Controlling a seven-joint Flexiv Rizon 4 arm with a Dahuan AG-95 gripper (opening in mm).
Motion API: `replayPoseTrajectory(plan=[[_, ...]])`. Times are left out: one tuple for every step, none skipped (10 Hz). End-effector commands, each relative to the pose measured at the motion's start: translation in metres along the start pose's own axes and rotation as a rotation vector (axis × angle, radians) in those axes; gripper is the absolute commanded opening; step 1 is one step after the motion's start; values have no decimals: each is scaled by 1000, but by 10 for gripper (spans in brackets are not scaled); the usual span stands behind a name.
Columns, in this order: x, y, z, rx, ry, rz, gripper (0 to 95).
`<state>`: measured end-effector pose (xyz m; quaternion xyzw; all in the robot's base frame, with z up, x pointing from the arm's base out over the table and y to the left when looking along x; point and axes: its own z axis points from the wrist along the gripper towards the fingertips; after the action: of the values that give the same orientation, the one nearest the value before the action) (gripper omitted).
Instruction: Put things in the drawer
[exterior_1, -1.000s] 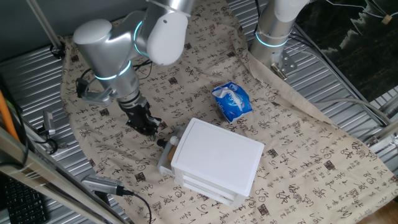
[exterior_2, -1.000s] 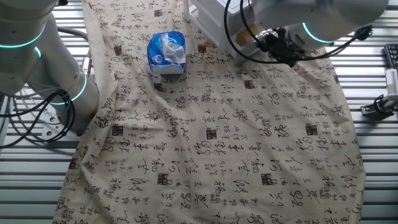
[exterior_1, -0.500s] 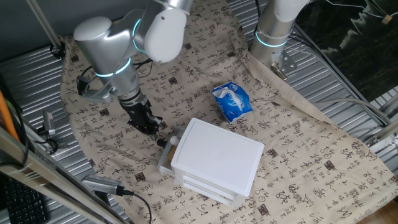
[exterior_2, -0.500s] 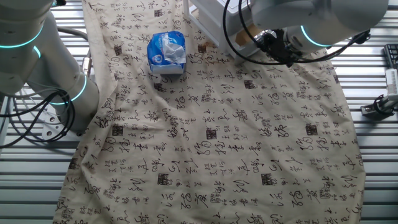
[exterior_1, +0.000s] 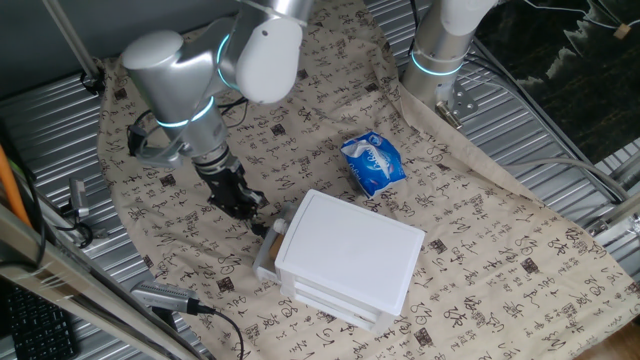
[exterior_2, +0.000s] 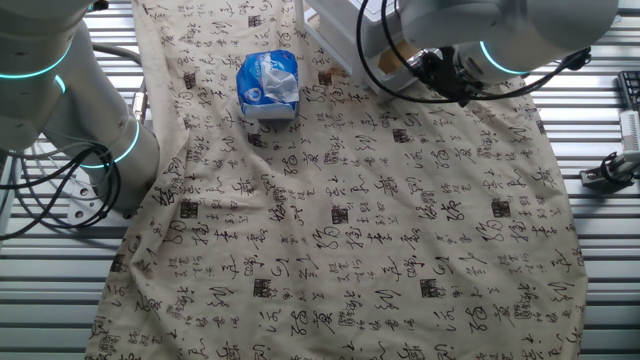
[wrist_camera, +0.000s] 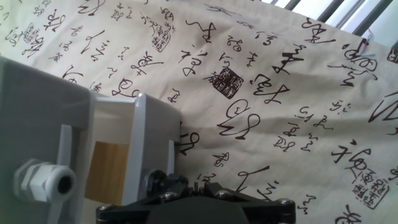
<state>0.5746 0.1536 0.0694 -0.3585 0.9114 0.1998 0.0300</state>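
Observation:
The white drawer unit stands in the middle of the cloth. Its top drawer is pulled out a little to the left. A light-brown wooden block lies inside the drawer. In the hand view the block shows behind the drawer's white wall, next to the knob. My gripper is just left of the drawer's open end, close to it. It looks shut and empty in the hand view. In the other fixed view the gripper is beside the unit.
A blue and white packet lies on the patterned cloth behind the unit; it also shows in the other fixed view. A second arm's base stands at the back. Ribbed metal surrounds the cloth.
My gripper has shifted slightly right, toward the open drawer. The block and the drawer unit have not moved.

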Motion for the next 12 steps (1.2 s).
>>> replayPoseTrajectory(plan=[[0, 1, 1, 0, -1, 0, 0], [0, 2, 1, -2, -3, -1, 0], [0, 3, 2, -3, -5, 0, 0], [0, 4, 3, -3, -6, 0, 0], [0, 5, 3, -4, -7, 2, 0], [0, 7, 5, -8, -11, 4, 0], [1, 9, 6, -10, -13, 4, 0], [2, 11, 6, -9, -14, 5, 0], [2, 13, 6, -10, -14, 6, 0], [3, 14, 6, -11, -15, 6, 0], [4, 16, 6, -12, -17, 6, 0], [4, 18, 6, -12, -19, 8, 0]])
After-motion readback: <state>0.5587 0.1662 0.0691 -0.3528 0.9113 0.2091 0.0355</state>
